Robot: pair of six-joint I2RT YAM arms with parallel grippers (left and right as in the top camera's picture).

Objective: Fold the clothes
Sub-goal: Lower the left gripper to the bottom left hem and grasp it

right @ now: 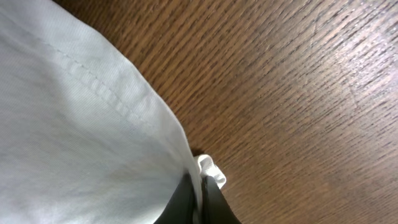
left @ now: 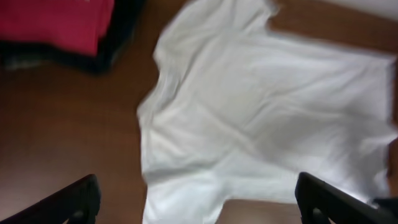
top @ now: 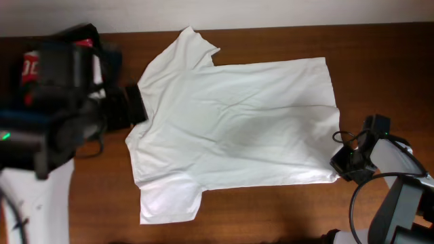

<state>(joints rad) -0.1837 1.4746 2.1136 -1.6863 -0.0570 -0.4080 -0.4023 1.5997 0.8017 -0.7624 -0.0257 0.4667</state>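
Pinching the hem: the right claw [top: 344, 163] is clenched on the white T-shirt [top: 237, 129] at the hem corner on its own side. In the right wrist view a small nub of fabric pokes out past the fingertips [right: 214, 202], right at the stitched edge. The shirt lies spread flat on the wooden bench [top: 271, 217], collar end toward the left arm, hem toward the right arm, sleeves out, and mostly smooth with light wrinkles.

The left claw [top: 135, 105] is released, jaws wide apart, and sits at the collar end. It appears to hang above the cloth. The left wrist view is blurred, so contact can't be confirmed.

A red shirt [left: 56, 22] and dark garments [left: 118, 43] are piled on the bench beyond the collar, apart from the T-shirt. They are not part of this step.

Step in hand, as judged: first fold, starting with a lift of the hem corner.

To do it well:
- The bite looks shallow and the thin cotton could slip, so lift slowly and check that both layers come up.
- Raise it only enough to clear the bench, so the rest of the shirt isn't dragged.
- The left claw likely needs a matching grip on the same long edge, so the fold line stays straight.
- Lay the edge down parallel to the far edge, then let go.
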